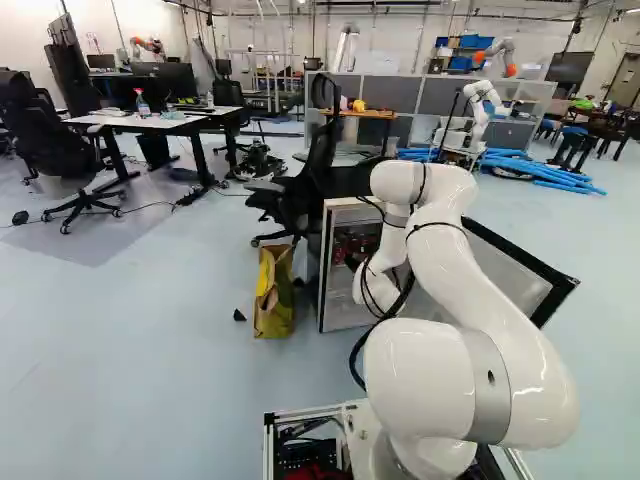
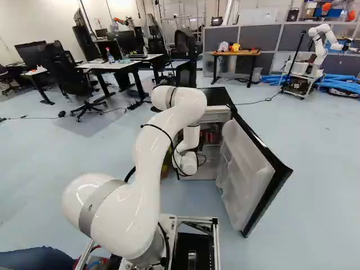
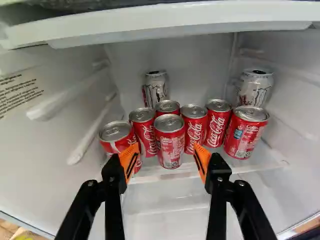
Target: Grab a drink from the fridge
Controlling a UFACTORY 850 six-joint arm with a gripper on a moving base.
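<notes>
Right, fm my desk: arm (image 1: 470,265) reaches into the open fridge (image 2: 216,97), and the wrist cam looks straight at the drinks. Gripper (image 3: 167,152) is released, nothing held, its 2 fingers spread wide w/ orange pads (image 3: 202,160) facing each other.

Drinks are on a shelf (image 3: 267,162) inside: I count 7 red cans (image 3: 217,125) & 2 silver cans (image 3: 155,90), all upright bar the outermost red can (image 3: 116,140), whose stance I can't tell. That one sits partly behind one finger; can't tell if they touch. The front red can (image 3: 170,142) is ahead of the gap btwn the fingers, w/ other reds behind & to both sides. Silver ones stand at the back, well apart fm each other.

Fridge door (image 2: 247,174) hangs open to the R of the arm in the R base view. Yellow bag (image 1: 274,295) is on the floor near the fridge, w/ a black office chair (image 1: 305,185) behind it. Farther off: a desk (image 1: 135,122) w/ a spray bottle (image 1: 142,103), a wooden-top table (image 2: 236,53), another robot (image 2: 318,48) & blue tubes (image 2: 340,84) on the floor.
</notes>
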